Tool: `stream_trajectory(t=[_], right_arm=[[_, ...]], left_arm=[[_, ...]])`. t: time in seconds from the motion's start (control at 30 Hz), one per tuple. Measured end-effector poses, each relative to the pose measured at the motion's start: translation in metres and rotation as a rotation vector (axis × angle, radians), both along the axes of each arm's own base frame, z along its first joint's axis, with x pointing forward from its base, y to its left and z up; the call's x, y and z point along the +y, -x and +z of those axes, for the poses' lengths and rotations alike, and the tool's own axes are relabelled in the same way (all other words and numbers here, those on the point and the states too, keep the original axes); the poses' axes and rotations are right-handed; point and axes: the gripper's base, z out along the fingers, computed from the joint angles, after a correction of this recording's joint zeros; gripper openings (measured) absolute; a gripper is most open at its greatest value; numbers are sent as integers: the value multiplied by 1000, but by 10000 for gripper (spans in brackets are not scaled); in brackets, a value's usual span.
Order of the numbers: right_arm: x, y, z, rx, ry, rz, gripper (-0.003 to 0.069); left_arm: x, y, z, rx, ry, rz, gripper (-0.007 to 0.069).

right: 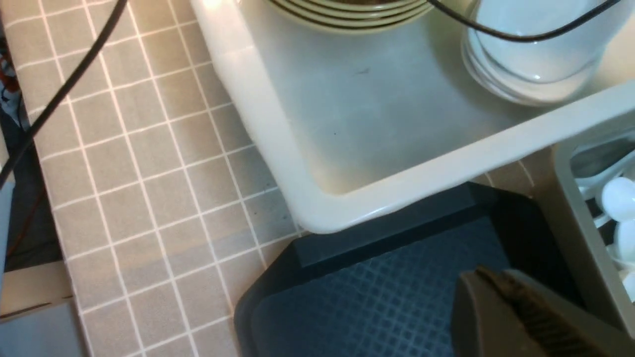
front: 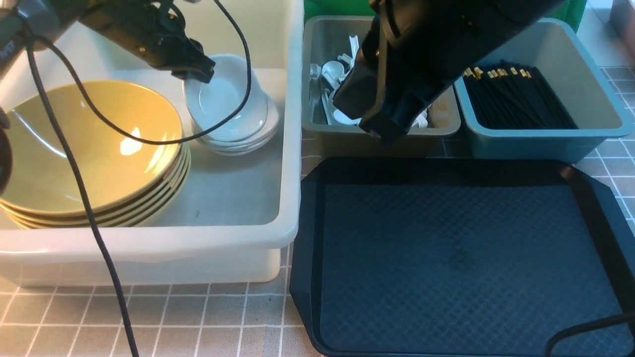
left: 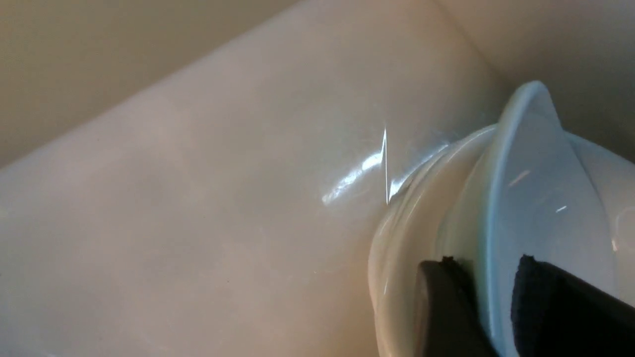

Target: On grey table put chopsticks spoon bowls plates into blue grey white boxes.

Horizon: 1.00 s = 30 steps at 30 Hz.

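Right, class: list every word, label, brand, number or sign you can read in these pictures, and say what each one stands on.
None: no readable text in any view.
White box, grey box, blue box, black tray: no labels.
Bowls, chopsticks, spoons: plain; the gold bands show no lettering.
Left gripper, shut on the top plate: no markings visible.

Bowls (front: 94, 148) olive-yellow, plates (front: 223, 101) white, tray (front: 461, 258) dark crosshatched.
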Motion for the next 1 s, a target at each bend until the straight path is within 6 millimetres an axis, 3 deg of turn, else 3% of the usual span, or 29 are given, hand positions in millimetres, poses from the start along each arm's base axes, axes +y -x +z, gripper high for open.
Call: stream_trajectory(t=[0.17, 0.3, 0.47, 0.6, 0.7, 0.8, 0.9, 1.0], right_arm=[[-1, 0, -1, 2, 10, -1, 28], [-1, 0, -3, 12, 24, 1, 29], [-2, -2, -4, -1, 48, -8, 31], [-5, -4, -3, -27, 71, -29, 31], [-13, -3, 3, -53, 94, -68, 32], [-25, 4, 8, -40, 138, -121, 34], [-36, 9, 18, -70, 131, -180, 38], [-49, 23, 26, -79, 103, -202, 40]], left_arm=[[2, -3, -13, 23, -33, 0, 449], [6, -3, -4, -3, -60, 34, 589], [6, 1, 35, -53, -43, 60, 611], [4, 22, 100, -94, -1, 83, 511], [-3, 58, 161, -146, 12, 59, 347], [-13, 98, 209, -229, -5, 29, 164], [-19, 145, 244, -296, -34, 15, 28], [-19, 190, 258, -301, -47, 19, -2]])
